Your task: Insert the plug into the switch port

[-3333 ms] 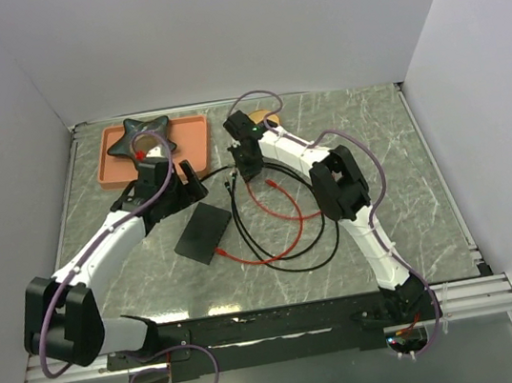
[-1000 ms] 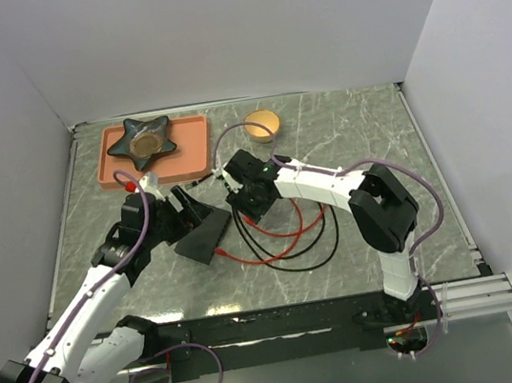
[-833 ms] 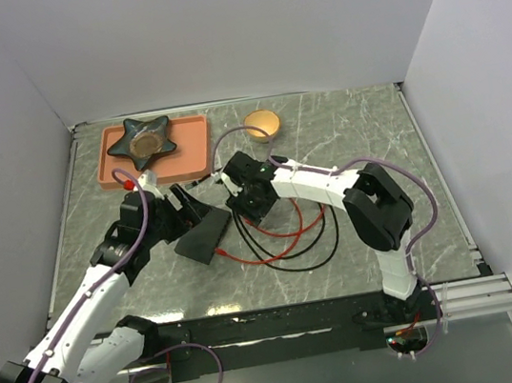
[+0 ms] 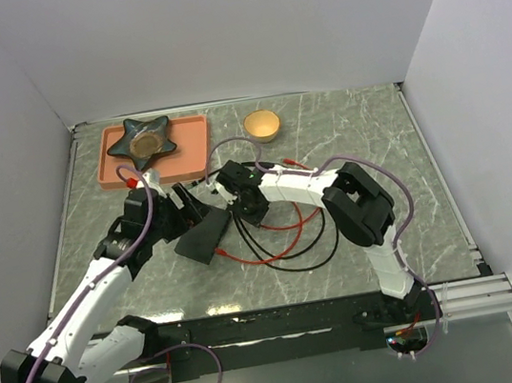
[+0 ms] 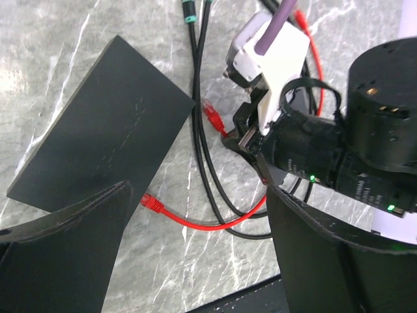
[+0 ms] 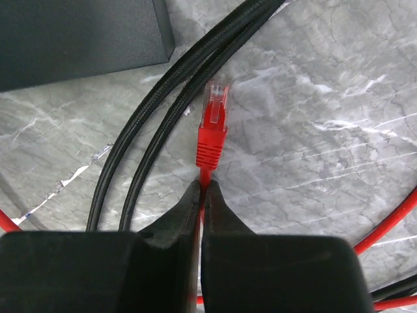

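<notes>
Pinching the red cable (image 5: pixel 195 223) just behind its plug (image 6: pixel 214 124), the right pincer (image 6: pixel 202 189) is clenched tight, its two fingers pressed together on the thin cord while the plug juts out ahead of them, low over the marble desk (image 4: pixel 376 154). The plug sits just beside a pair of black cables (image 6: pixel 163 111) and near one corner of the flat black box (image 6: pixel 78 32), apart from it and not inserted. The box lies flat between the two arms; the switch port on its edge cannot be made out in any view. The left pincer (image 5: pixel 197 189) is spread wide and grasps nothing, one finger over the box's near corner, though whether it touches cannot be told. A second red plug (image 5: pixel 151 202) on the same cable rests on the desk just beside the box. At the far side stand a salmon tray (image 4: pixel 193 143) carrying a dark star-shaped dish (image 4: pixel 142 139), and a small yellow bowl (image 4: pixel 262 125).
</notes>
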